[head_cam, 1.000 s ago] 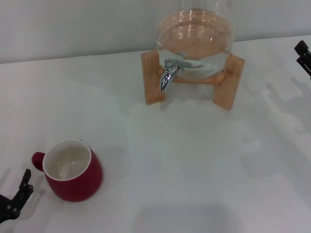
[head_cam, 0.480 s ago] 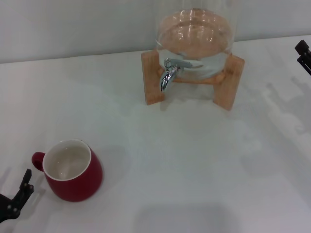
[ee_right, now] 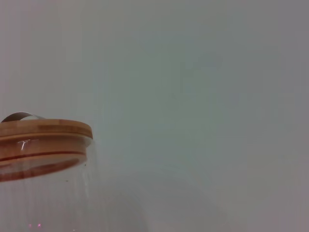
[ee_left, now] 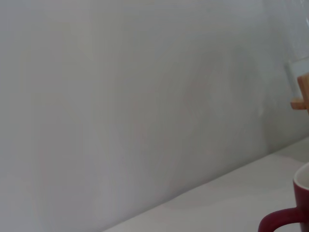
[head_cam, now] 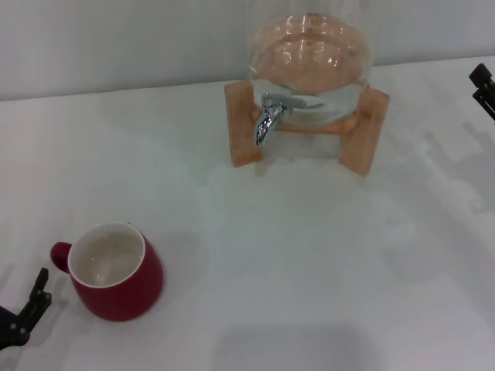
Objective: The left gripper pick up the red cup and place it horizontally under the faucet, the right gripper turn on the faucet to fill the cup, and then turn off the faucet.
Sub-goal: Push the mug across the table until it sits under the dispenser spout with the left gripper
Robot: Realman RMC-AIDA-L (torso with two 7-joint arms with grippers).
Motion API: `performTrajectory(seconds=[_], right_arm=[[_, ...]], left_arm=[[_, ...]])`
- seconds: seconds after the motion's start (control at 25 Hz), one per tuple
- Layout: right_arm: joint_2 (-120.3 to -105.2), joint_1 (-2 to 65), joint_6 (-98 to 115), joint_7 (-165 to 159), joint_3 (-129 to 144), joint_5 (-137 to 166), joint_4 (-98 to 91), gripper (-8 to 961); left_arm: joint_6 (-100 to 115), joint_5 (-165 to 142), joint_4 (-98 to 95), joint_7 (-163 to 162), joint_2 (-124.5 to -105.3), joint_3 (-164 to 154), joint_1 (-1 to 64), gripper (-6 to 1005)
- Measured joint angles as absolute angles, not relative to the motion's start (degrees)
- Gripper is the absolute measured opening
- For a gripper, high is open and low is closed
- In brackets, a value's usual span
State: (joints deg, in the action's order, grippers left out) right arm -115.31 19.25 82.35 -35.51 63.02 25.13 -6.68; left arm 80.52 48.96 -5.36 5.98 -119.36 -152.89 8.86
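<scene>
Head view covers the whole layout: red cup (head_cam: 116, 270) upright on the white surface (head_cam: 294, 255), near-left area, cream inside showing, loop handle twd the robot's left. Faucet (head_cam: 270, 117) sits far-centre on a clear glass jar (head_cam: 309, 66) held in a wooden stand (head_cam: 363, 127); spout curves down, nothing under it. Cup and faucet well apart.

Left end effector (head_cam: 19, 317) shows only as a few black fingers at the near-left corner, just beside the cup on its handle side, not touching it. Too little in view to say if it's spread or pressed together — can't tell. Right end effector (head_cam: 483, 89) is a bit of black at the far-right edge, right of the stand, apart from it; its jaws can't be judged either.

Left wrist view adds what the head view lacks: a low side look at the cup's handle (ee_left: 282, 223) and rim at the frame edge, wall behind, plus a sliver of the stand further off. No fingers of its own visible.

Right wrist view gives the jar's top, cropped out of the head view: a round wooden lid (ee_right: 43, 140) w/ glass wall below it, against the plain wall. Neither cup nor faucet appears there.
</scene>
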Motion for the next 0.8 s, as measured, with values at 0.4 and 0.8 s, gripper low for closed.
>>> performTrajectory(seconds=[0.4,0.8], right_arm=[[-115.31,19.2,82.4,-35.5,63.0,25.1,-6.7,829],[-115.31,19.1,83.1,-35.5,63.0,25.1,-6.7,829]], left_arm=[[79.9,48.9,-5.0,6.0,-119.35,-153.1,10.0,862],[79.6,48.7,-5.0,6.0,-119.36,-153.1,10.7,862]])
